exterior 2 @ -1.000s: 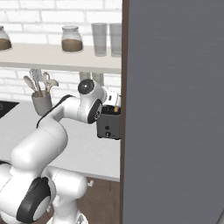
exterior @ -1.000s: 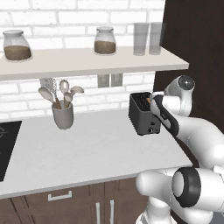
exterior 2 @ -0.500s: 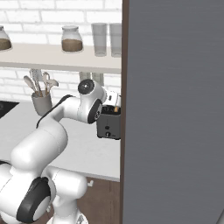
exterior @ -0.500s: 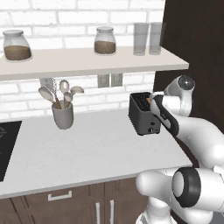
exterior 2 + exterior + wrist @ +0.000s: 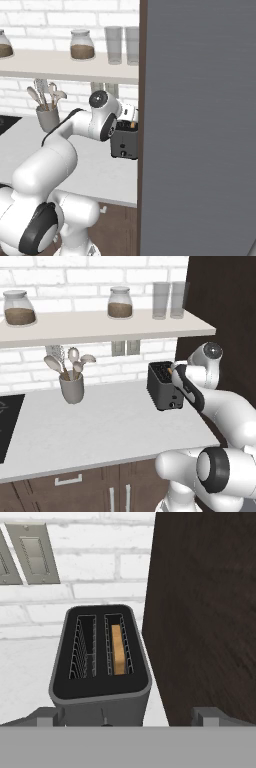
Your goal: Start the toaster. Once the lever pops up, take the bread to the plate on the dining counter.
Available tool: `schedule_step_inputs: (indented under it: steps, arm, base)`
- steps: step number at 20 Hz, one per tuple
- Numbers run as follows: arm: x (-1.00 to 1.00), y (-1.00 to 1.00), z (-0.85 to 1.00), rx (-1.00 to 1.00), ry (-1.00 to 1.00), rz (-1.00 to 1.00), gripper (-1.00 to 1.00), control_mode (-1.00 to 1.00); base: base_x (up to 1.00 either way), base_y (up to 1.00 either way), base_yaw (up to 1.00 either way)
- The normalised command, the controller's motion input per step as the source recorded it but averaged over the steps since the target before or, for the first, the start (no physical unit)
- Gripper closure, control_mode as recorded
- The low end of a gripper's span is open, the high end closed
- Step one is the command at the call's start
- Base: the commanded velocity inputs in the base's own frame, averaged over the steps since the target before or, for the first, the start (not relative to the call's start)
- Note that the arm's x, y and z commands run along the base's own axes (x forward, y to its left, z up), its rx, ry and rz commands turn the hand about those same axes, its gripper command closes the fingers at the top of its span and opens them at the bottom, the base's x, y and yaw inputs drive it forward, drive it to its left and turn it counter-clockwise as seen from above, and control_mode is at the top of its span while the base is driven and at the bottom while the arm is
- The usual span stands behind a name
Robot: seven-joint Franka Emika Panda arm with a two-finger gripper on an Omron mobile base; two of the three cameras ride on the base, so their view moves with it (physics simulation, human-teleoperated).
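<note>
Black, boxy, the toaster (image 5: 100,662) is seen from above in the hand view, with the bread (image 5: 118,649) sunk in the slot nearer the dark wood panel (image 5: 210,612); the other slot is empty. The toaster stands on the pale worktop (image 5: 100,431), close against that panel. The gripper (image 5: 127,719) is held just short of the toaster's narrow face, its fingertips (image 5: 47,717) spread wide to either side and grasping nothing.

Step in hand, as judged: the lever is already down and is to be waited on until it pops up. It is hardly made out on the narrow face below the camera. Holding still until then is advised, the hand kept clear of the slots and of the panel, which crowds one side. A sideways load should be avoided, since the light toaster could be shoved along the smooth top.

Left of the toaster a grey utensil cup (image 5: 71,387) with spoons is noted, well apart. Above it runs a white shelf (image 5: 100,326) bearing two jars and two glasses. Behind it, a white brick wall (image 5: 75,567) with outlet plates. Beyond the cup, a dark cooktop (image 5: 7,421) is set into the worktop.
</note>
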Motion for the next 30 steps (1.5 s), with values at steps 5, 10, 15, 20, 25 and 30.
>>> schedule_step_inputs:
  steps: [5,10,15,20,25,30]
  arm:
    - [0.0,0.0,0.0,0.0,0.0,0.0,-1.0,-1.0]
    - [0.0,0.0,0.0,0.0,0.0,0.0,-1.0,-1.0]
    - [0.0,0.0,0.0,0.0,0.0,0.0,-1.0,-1.0]
    - [0.0,0.0,0.0,0.0,0.0,0.0,-1.0,-1.0]
    - [0.0,0.0,0.0,0.0,0.0,0.0,-1.0,-1.0]
    - [0.0,0.0,0.0,0.0,0.0,0.0,-1.0,-1.0]
  base:
    - [0.0,0.0,0.0]
    - [0.0,0.0,0.0]
    - [0.0,0.0,0.0]
    - [0.0,0.0,0.0]
    - [0.0,0.0,0.0]
    - [0.0,0.0,0.0]
